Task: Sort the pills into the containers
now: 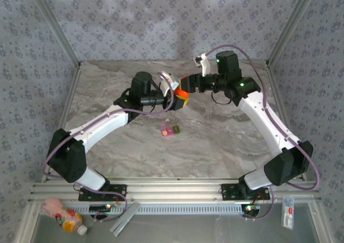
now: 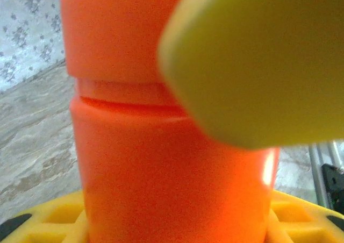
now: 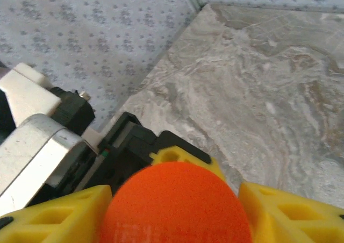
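Marble table (image 1: 215,141): both arms meeting mid-table. Left gripper (image 1: 176,102) clamped on body of orange bottle (image 1: 181,97). Right gripper (image 1: 186,90) open round cap (image 3: 174,205), reaching in from far right. Pill case (image 1: 169,129) lying on table just nearward of both claws, long axis left-right, pink end left, green end right. Left claw marginally nearer.

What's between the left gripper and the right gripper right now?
The orange bottle, with left gripper closed on it and right gripper open round its cap; top view shows it.
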Controlling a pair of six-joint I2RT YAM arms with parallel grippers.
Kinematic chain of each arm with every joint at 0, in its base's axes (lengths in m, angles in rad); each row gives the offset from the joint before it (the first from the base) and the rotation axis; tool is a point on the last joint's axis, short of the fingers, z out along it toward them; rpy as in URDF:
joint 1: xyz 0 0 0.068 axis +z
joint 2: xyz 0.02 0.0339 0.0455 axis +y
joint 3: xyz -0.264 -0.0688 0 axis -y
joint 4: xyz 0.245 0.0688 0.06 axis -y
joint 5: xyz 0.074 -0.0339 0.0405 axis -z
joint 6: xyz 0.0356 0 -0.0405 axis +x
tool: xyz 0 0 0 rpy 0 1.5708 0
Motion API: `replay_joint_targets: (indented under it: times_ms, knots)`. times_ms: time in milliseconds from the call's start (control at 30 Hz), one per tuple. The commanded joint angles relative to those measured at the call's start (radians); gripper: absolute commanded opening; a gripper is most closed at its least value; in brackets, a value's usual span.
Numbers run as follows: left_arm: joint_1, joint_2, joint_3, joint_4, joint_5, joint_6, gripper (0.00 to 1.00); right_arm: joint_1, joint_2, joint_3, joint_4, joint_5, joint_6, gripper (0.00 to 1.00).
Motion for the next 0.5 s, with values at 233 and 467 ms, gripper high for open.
replay_joint_targets:
  times_ms: [233,467]
  knots:
    - [-0.011,-0.007,0.024,0.107,-0.034,0.000,0.00,0.026,-0.032,-0.067,0.046,0.043,0.060,0.56]
    - [-0.011,0.001,0.029,0.112,-0.041,-0.008,0.00,0.013,-0.070,-0.154,0.147,0.067,0.086,0.41]
